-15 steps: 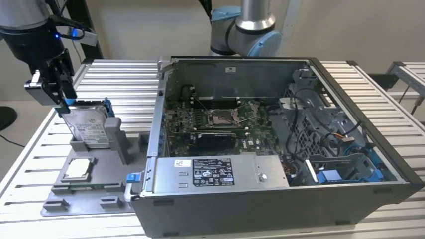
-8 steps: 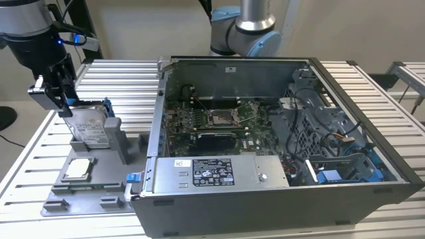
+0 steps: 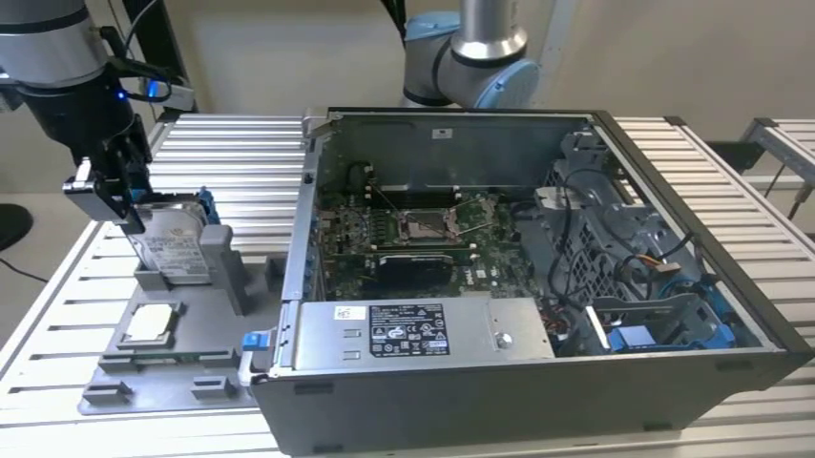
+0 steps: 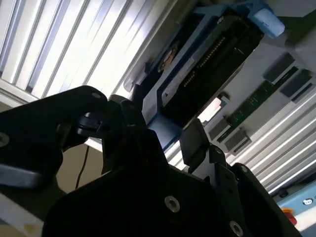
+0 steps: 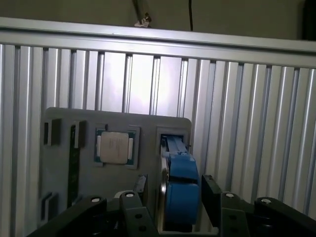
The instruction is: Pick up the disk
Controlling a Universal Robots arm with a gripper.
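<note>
Disk (image 3: 172, 246): stands on edge in a slot of the grey fixture tray (image 3: 153, 386), at the exterior view's left. Its lower part is hidden by the slot walls and its top edge is covered by the gripper (image 3: 128, 215). A square chip (image 3: 149, 324) lies near it on the tray, with the open computer case (image 3: 764, 334) beside. The fingers (image 5: 211, 191) straddle the blue frame; they do not clamp it.

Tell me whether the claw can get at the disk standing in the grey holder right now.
Probably yes. The claw straddles the blue-framed silver metal disk, which stands upright, with a finger on each side.
</note>
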